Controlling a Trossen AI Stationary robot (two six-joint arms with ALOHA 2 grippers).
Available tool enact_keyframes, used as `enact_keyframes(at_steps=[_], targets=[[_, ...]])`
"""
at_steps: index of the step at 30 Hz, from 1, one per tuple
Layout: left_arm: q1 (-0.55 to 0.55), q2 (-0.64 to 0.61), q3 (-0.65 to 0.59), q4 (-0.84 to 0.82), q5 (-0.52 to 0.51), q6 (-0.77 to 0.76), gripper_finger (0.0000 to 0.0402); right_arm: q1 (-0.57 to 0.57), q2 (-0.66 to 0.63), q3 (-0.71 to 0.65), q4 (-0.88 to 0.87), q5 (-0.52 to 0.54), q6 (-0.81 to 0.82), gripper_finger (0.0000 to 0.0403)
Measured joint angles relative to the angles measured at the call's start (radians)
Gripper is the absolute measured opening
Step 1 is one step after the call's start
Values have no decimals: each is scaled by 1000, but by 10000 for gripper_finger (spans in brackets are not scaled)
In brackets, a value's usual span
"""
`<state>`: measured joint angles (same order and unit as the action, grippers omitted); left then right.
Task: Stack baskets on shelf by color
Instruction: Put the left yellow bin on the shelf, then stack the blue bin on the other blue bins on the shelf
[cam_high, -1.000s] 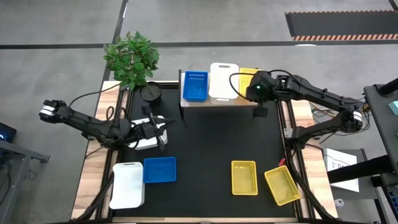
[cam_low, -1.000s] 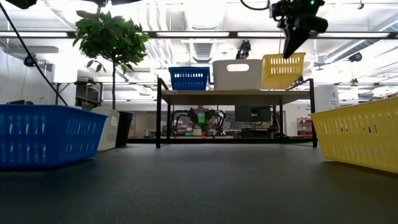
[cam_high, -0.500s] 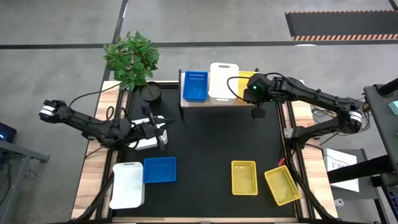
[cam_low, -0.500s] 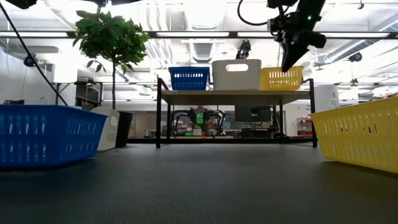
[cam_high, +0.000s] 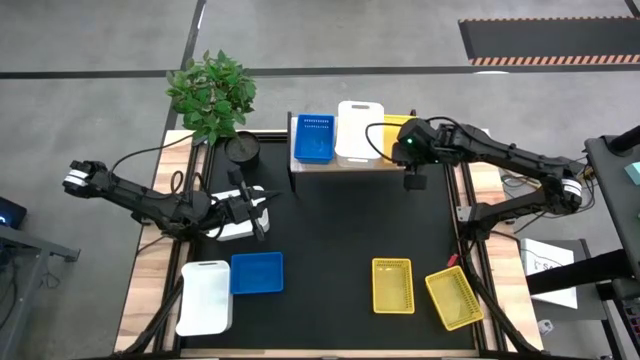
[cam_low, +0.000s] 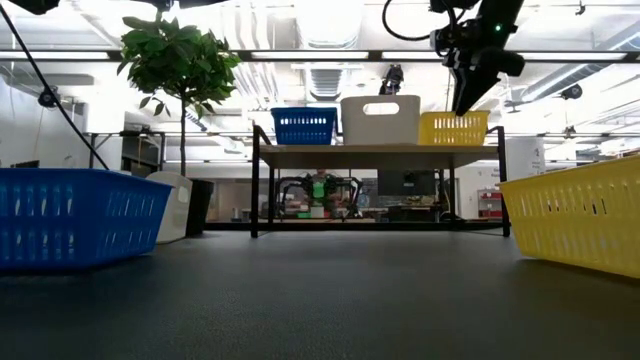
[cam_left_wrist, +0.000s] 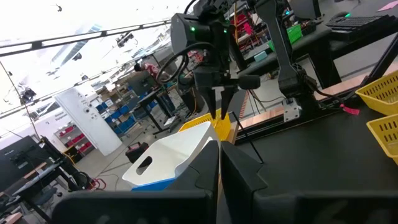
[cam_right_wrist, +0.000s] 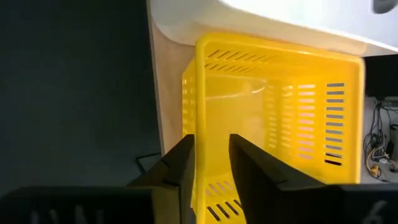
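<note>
Yellow basket (cam_right_wrist: 273, 118) now sits flat on the shelf (cam_high: 352, 165) beside the white one — a second ago tilted, clamped. Right gripper (cam_right_wrist: 211, 155) fingers just parted, straddling its near wall; placement done, retreat next. Left gripper (cam_high: 262, 214) closed, idle.

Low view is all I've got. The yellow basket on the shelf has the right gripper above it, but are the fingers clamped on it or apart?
Observer: Apart. In the right wrist view the right gripper straddles one wall of the yellow basket, with a gap showing beside the wall.
Operator: Is the basket fully on the shelf?
Observer: From above it sits at the right end of the shelf, beside the white basket there.
Operator: And the left arm?
Observer: The left gripper is at the table's left side, shut on nothing, above another white basket.
</note>
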<state>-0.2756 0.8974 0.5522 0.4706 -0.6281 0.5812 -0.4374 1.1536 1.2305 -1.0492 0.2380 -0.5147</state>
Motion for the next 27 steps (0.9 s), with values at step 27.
enact_keyframes(at_steps=[27], targets=[[-20, 121, -10, 11, 179, -513, 0, 315, -246, -237, 452, -359, 143, 96]])
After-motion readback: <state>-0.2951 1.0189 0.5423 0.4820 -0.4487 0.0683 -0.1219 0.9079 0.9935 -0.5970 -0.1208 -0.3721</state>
